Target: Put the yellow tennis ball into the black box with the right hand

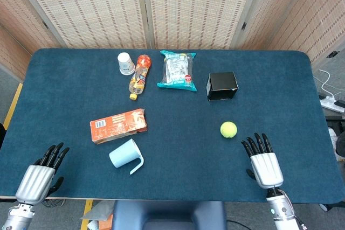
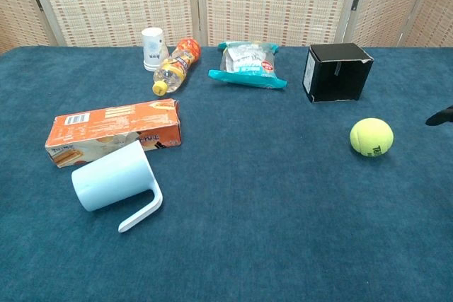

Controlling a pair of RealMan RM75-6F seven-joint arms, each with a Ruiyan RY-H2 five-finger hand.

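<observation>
The yellow tennis ball (image 1: pixel 228 129) (image 2: pixel 371 137) lies on the blue table right of centre. Behind it stands the black box (image 1: pixel 222 85) (image 2: pixel 336 72), a short way off. My right hand (image 1: pixel 262 161) lies flat near the front edge, just right of and nearer than the ball, fingers spread and holding nothing; only a dark fingertip (image 2: pixel 440 117) shows at the right border of the chest view. My left hand (image 1: pixel 42 174) lies at the front left corner, fingers apart and empty, and the chest view does not show it.
An orange carton (image 1: pixel 118 125) and a tipped light-blue mug (image 1: pixel 126 156) lie at the left front. Further back are a white cup (image 1: pixel 125 63), a lying bottle (image 1: pixel 140 76) and a teal snack bag (image 1: pixel 177 70). A folding screen stands behind the table.
</observation>
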